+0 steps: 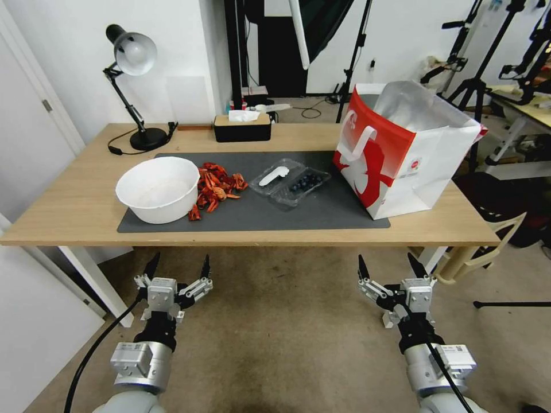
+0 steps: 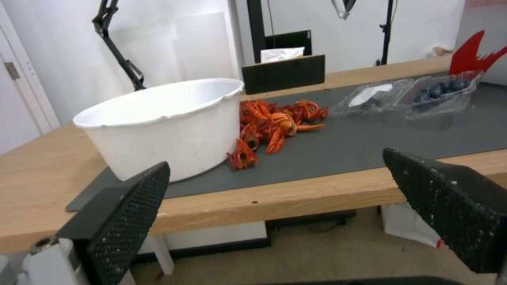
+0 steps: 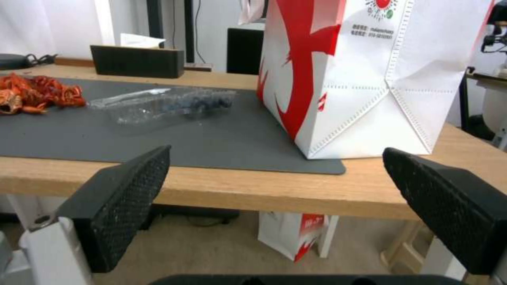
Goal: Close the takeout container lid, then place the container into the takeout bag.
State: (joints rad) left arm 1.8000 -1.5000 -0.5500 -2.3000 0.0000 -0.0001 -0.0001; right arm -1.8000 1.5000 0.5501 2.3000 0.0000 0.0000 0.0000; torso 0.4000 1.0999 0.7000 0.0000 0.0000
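1. Head view. The takeout container [image 1: 291,182] lies spread open on the dark mat [image 1: 321,215], just beside the red face of the takeout bag [image 1: 402,152], on the side toward the white bowl [image 1: 158,189]. The half nearer the bag holds dark berries. The lid [image 1: 276,176], the half farther from the bag, has a white piece lying in it. A heap of red crayfish [image 1: 217,186] sits between container and bowl. The left gripper [image 1: 177,275] and right gripper [image 1: 392,272] both hang below the table [image 1: 69,212] edge, well apart from the bag, with fingers splayed wide and nothing held.

2. Left wrist view. The left gripper's pads [image 2: 126,213] stand wide apart and unloaded. The container [image 2: 417,97] shows far off, close to a red edge of the bag [image 2: 473,53]. Its walls look thin and glossy, so I judge it light, flexible and easily crushed. Its berries would probably roll if it is tipped.

3. Right wrist view. The right gripper's pads [image 3: 126,206] are likewise spread, gripping nothing. The container [image 3: 164,105] sits low and nearly flat just beside the bag [image 3: 370,71]. I judge the outer rim of the lid, opposite the hinge, the best hold for folding it over. Once shut, a light pinch across the rims should carry it level over the bag's tall, soft-sided mouth. The smooth plastic may slip.
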